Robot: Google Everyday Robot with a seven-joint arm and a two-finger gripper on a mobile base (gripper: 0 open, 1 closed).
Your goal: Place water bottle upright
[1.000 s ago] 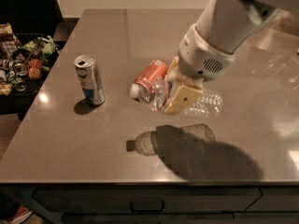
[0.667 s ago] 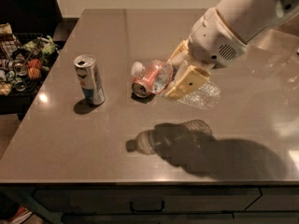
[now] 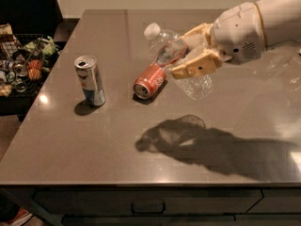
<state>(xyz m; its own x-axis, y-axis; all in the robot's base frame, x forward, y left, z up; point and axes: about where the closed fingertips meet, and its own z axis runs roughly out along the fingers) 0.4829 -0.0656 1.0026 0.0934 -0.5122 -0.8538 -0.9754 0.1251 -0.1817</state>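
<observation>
A grey-brown desk [image 3: 84,149] fills most of the view, and drawer fronts are seen below its front edge. The robot's white arm [image 3: 277,18] is extended in from the right edge, above the back half of the top. Its dark shadow [image 3: 207,142] is cast on the surface nearer the front edge, right of centre. Beyond the left edge, off the desk, a wire basket [image 3: 21,65] filled with mixed packets is seen.

The gripper [image 3: 181,53] is placed above the middle of the desk, toward the back edge, and its cream fingers [image 3: 195,67] are clamped across the body of the water bottle [image 3: 165,44]. The bottle is held clear of the surface and tilted, its white cap [image 3: 152,30] raised toward the back left corner and its clear ribbed base [image 3: 197,84] lowered toward the right edge.

An orange soda can [image 3: 149,81] is laid on its side just below the gripper, its end turned toward the front left corner. A silver-blue slim can [image 3: 90,80] is stood upright well apart from it, nearer the left edge.
</observation>
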